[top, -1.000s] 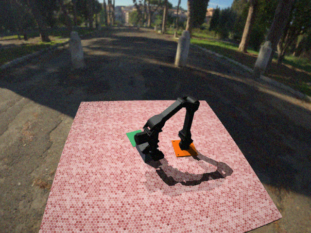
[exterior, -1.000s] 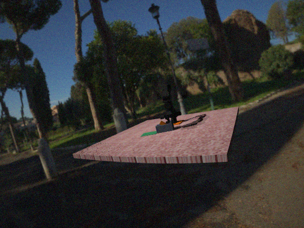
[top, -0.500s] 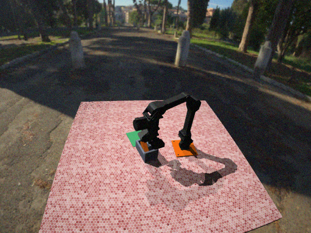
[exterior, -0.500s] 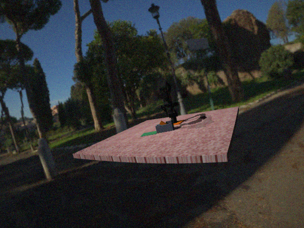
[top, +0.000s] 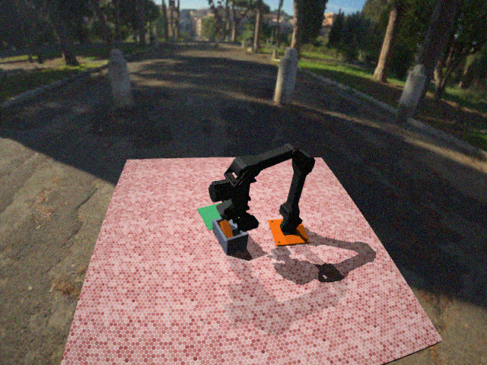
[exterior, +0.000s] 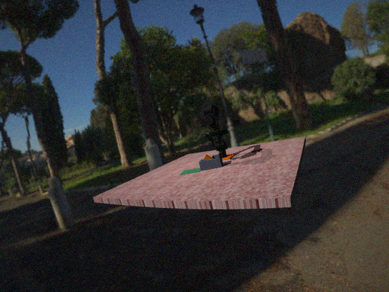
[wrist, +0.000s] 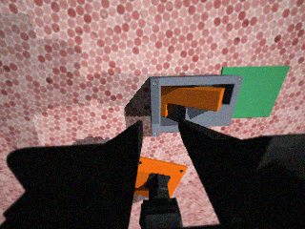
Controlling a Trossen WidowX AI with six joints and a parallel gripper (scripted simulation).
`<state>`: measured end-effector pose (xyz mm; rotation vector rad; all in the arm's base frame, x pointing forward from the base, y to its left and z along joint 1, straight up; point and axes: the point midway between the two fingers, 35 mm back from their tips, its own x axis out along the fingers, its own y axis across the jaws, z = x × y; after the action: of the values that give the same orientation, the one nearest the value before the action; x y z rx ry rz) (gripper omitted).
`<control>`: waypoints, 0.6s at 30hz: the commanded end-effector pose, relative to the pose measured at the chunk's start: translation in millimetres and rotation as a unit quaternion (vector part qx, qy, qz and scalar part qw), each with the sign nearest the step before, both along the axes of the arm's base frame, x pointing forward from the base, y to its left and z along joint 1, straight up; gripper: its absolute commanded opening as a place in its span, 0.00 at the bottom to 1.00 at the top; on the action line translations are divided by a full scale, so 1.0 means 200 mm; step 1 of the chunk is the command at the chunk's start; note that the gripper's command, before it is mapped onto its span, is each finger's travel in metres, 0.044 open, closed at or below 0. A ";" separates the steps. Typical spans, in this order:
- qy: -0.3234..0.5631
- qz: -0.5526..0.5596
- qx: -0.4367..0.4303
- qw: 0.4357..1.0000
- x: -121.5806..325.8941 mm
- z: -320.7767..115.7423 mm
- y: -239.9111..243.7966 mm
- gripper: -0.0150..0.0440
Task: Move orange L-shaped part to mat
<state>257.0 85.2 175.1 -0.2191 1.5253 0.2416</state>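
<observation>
Look at your claw [wrist: 159,126] in the wrist view first. Its two dark fingers stand about half open, with a gap between them, and nothing sits in that gap. The claw holds nothing. It hangs above the grey tray [wrist: 157,102], over the end that lies farthest from the green mat [wrist: 259,91]. You cannot tell from this view if a fingertip touches the tray.

The wrist view is the one that best lets you look down into the tray. There you see the orange part [wrist: 197,97] lying in its pocket. Its long bar runs toward the green mat, and one end looks tipped up a little.

The top view shows things the wrist view cannot. You see the whole black arm [top: 267,159] bent over the tray [top: 232,241], and the claw [top: 240,223] low over it. A bit of the orange part [top: 225,227] shows at the tray's mat end. The green mat [top: 208,215] lies flat, touching the tray's far end. The arm's orange base plate [top: 284,237] sits on the other side of the tray from the mat.

The outside view is far off. It shows the tray [exterior: 209,163] as a small grey box with the green mat [exterior: 189,171] beside it, all on the pink dotted table [exterior: 251,185]. The claw is too small to read there.
</observation>
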 end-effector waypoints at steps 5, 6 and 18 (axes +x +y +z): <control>-0.002 0.000 0.001 1.000 0.00 0.00 0.00 0.56; -0.002 0.000 0.001 1.000 0.00 0.00 0.00 0.56; 0.002 -0.188 0.005 0.982 0.05 0.01 -0.08 0.73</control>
<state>260.5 78.8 174.8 -0.0834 1.5376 0.1050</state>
